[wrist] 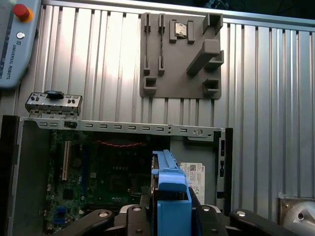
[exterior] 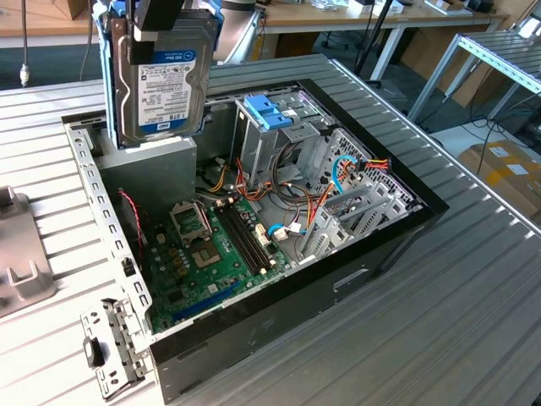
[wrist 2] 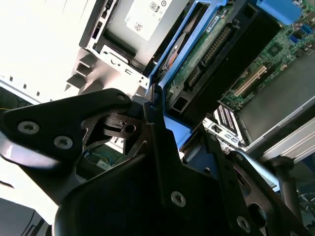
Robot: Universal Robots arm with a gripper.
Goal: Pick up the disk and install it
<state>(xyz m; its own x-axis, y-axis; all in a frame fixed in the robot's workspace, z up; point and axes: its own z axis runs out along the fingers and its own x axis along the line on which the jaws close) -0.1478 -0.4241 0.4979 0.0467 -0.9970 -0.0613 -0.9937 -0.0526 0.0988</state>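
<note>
While jaws hold the disk (exterior: 127, 85), its white label (exterior: 169, 85) shows.

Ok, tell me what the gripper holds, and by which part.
The gripper holds the dark rectangular hard drive in its bright blue plastic carrier, clamped at the upper end.

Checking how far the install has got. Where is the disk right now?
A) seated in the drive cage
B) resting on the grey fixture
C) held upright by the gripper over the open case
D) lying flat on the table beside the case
C: in the exterior view the gripper clamps the top of the disk, which hangs upright over the open case.
</note>
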